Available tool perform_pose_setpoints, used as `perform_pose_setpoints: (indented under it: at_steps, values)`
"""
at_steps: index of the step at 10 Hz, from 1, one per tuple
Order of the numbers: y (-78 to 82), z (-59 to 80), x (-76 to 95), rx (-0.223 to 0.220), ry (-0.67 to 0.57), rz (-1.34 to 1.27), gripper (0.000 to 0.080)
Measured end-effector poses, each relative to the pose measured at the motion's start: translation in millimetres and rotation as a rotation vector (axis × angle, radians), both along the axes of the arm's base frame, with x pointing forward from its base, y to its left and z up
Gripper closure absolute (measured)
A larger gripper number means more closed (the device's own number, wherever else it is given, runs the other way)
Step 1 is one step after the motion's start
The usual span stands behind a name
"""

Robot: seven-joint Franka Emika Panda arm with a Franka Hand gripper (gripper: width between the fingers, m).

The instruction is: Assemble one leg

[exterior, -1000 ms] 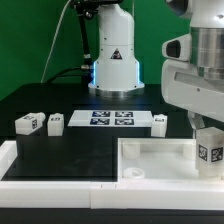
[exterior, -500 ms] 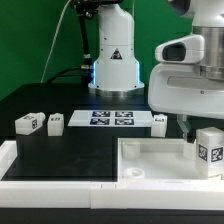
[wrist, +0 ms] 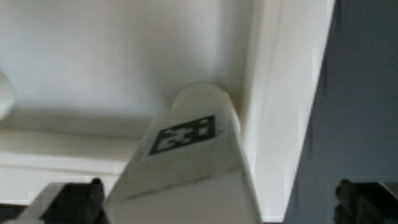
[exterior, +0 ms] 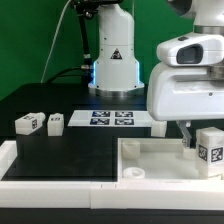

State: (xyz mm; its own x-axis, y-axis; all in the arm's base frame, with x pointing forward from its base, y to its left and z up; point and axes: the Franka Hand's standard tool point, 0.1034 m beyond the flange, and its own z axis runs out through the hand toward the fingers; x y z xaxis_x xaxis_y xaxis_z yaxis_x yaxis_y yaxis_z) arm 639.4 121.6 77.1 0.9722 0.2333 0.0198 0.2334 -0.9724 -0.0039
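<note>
A white leg point(exterior: 210, 150) with a black-and-white tag stands upright at the right end of the white tray-like tabletop point(exterior: 150, 156). My gripper point(exterior: 197, 138) is around its upper part, with one dark finger point(exterior: 187, 135) showing just to the exterior view's left of it. In the wrist view the leg point(wrist: 183, 165) lies between the two fingertips of my gripper point(wrist: 222, 205). The jaws stand wide, with a clear gap on one side of the leg, so the gripper is open. Two more legs point(exterior: 27, 123) point(exterior: 56, 122) lie at the left of the black table.
The marker board point(exterior: 112, 119) lies at the middle back. Another leg point(exterior: 160, 120) shows partly behind my hand. The arm's base point(exterior: 112, 60) stands behind the board. A white rail point(exterior: 40, 172) runs along the table's front left edge.
My hand has turned in place. The leg has stayed upright at the tabletop's right end and now shows beside the finger, still under the hand.
</note>
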Motion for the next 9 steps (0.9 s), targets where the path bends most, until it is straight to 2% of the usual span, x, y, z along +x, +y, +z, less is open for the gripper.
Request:
perform_pose_setpoints:
  at_steps: [1, 2, 3, 4, 5, 7, 9]
  values:
    - [0.1, -0.7, -0.2, 0.0, 0.001, -0.001, 0.0271]
    - [0.1, -0.8, -0.3, 0.0, 0.001, -0.002, 0.0271]
    - [0.0, -0.9, -0.2, 0.0, 0.001, -0.01, 0.041]
    - [0.2, -0.9, -0.3, 0.001, 0.001, -0.05, 0.051]
    - [0.3, -1.0, -0.3, 0.002, 0.002, -0.055, 0.051]
    - [-0.2, -1.7, -0.4, 0.021, 0.01, -0.469, 0.0509]
    - [-0.3, -2.5, -1.0, 0.017, 0.021, -0.813, 0.0509]
